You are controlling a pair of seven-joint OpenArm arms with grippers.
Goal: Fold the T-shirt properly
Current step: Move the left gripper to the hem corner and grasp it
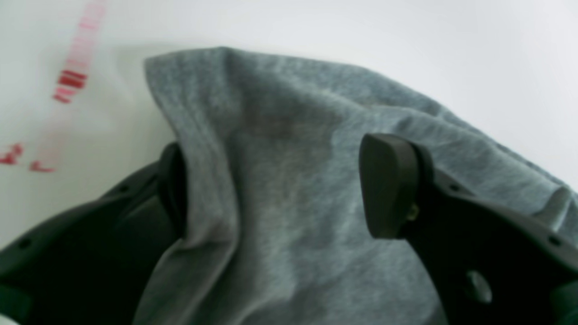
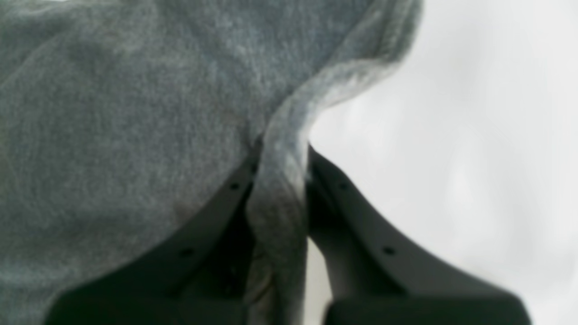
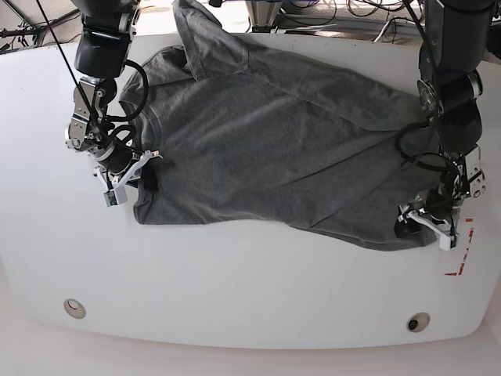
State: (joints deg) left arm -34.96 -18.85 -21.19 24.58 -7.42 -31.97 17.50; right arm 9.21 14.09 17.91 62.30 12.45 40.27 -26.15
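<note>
Base view: T-shirt [image 3: 266,149] flat on table [image 3: 235,290], right claw [image 2: 280,180] pinching its edge, left claw [image 1: 271,189] spread around cloth.

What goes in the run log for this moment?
left gripper: open, astride T-shirt edge | right gripper: shut on T-shirt | table: shirt spread, unfolded

I read the T-shirt [image 3: 258,149] as soft heathered grey knit cloth, matt and faintly fuzzy, with a thicker stitched hem. My bench [image 3: 250,290] looks like a smooth white surface with a slight sheen. The fingers [image 1: 388,185] on the left arm look like matt black plastic, smooth, with small screw holes.
</note>
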